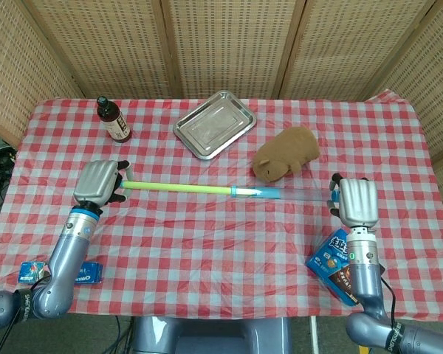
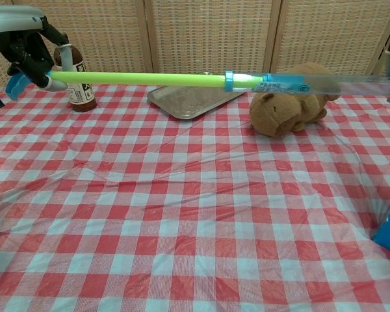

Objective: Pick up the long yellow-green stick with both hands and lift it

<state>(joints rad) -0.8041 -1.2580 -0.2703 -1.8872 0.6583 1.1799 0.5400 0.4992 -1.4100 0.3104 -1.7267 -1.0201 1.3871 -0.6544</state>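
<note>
stick [image 1: 179, 189] held level above the desk [image 1: 221, 243], in front of plush toy [image 1: 286, 152] | left hand [image 1: 98, 182] grips yellow-green end | right hand [image 1: 356, 201] grips clear end

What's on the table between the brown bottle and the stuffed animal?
A metal tray lies between the brown bottle and the stuffed animal, clearest in the head view.

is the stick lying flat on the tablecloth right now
No, the chest view shows the stick up in the air above the tablecloth, held between the left hand and the right one.
</note>
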